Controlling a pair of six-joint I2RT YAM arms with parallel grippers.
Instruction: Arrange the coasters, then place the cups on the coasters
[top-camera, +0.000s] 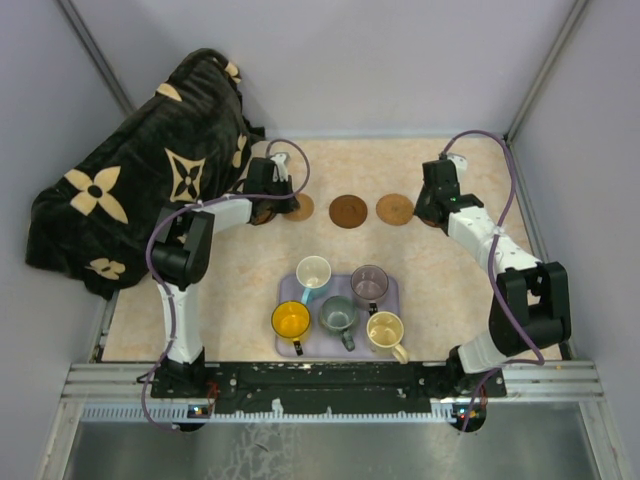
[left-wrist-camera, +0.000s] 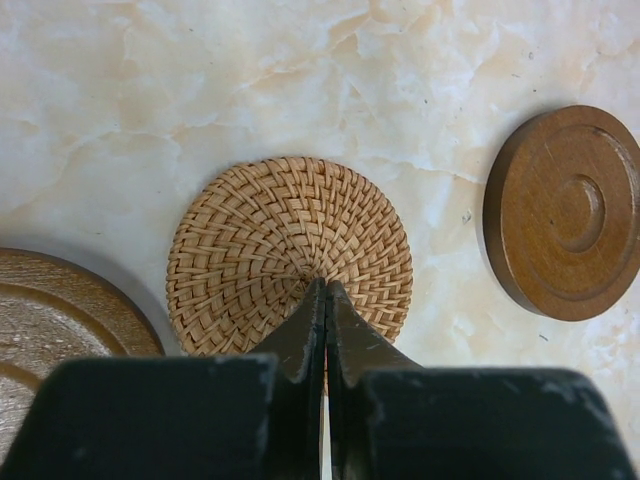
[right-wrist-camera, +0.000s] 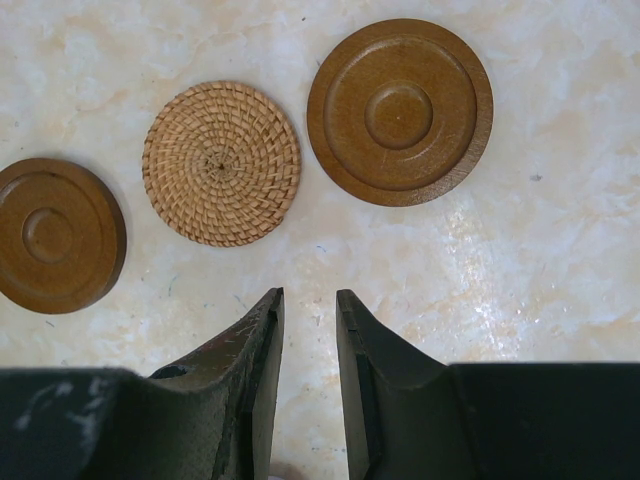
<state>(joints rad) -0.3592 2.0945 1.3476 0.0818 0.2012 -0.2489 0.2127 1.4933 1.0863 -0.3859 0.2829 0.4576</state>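
Observation:
Several round coasters lie in a row across the far table. From above I see a tan one (top-camera: 299, 207), a dark one (top-camera: 348, 211) and another tan one (top-camera: 395, 209). My left gripper (top-camera: 278, 207) is shut, its tips (left-wrist-camera: 325, 287) over the near half of a woven coaster (left-wrist-camera: 270, 240), between a wooden coaster (left-wrist-camera: 565, 212) and another (left-wrist-camera: 50, 320). My right gripper (top-camera: 432, 212) (right-wrist-camera: 308, 296) is open over bare table, short of a woven coaster (right-wrist-camera: 222, 163) and two wooden ones (right-wrist-camera: 400, 112) (right-wrist-camera: 58, 235). Several cups stand on the tray: white-blue (top-camera: 313, 271), purple-grey (top-camera: 369, 284), yellow-orange (top-camera: 291, 320), grey-green (top-camera: 338, 315), cream (top-camera: 386, 330).
The lavender tray (top-camera: 392, 298) sits at the near middle of the table. A black cloth with tan flower prints (top-camera: 140, 170) is heaped at the far left, beside my left arm. Grey walls close in the table on three sides.

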